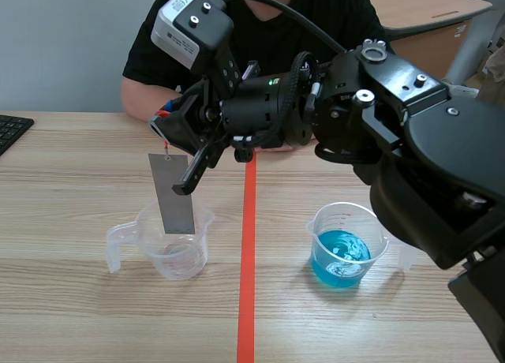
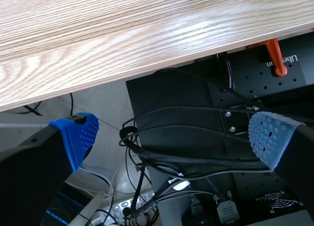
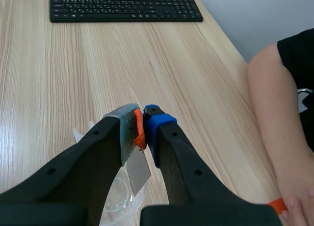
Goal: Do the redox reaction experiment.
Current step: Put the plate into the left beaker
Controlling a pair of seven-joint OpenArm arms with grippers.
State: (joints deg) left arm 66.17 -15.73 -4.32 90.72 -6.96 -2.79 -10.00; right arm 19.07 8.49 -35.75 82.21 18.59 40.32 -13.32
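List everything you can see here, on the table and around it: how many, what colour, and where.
metal strip: one, grey, hanging over the empty beaker
orange tab: one, orange, at the strip's top
empty beaker: one, clear, left of the tape line
beaker of liquid: one, clear with blue liquid, right of the tape line
keyboard: one, black, at the table's left edge
tape line: one, orange-red, down the table's middle
table: one, light wood
cables: several, black, under the table
person: one, black shirt, across the table
right gripper: fingers shut on the orange tab
left gripper: fingers open, below the table edge
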